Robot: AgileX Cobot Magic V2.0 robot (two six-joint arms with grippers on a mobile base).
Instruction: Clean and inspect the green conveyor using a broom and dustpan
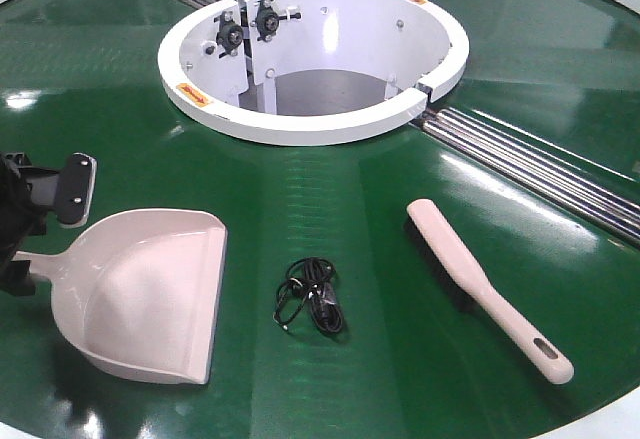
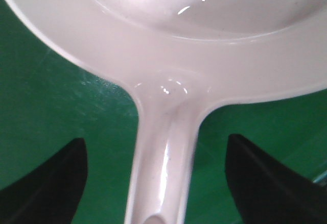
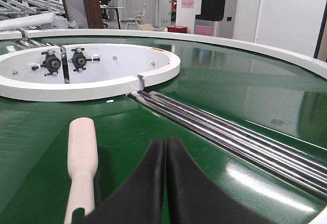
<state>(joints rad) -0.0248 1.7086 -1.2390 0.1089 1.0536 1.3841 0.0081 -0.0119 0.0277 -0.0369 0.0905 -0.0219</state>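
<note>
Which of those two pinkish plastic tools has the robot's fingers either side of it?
The dustpan: its handle lies between the open fingers of the left end effector. The broom lies beside the shut right end effector.

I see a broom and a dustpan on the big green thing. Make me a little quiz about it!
1. True or false: the left gripper is clamped shut on the handle of the dustpan.
2. What lies on the green conveyor between the dustpan and the broom? A) a tangled black cable B) a sponge C) a cup
3. Fill in: the right gripper, beside the broom's handle, is ____ (open or shut).
Key: 1 false, it is open, with one finger on each side of the handle; 2 A; 3 shut.
</note>
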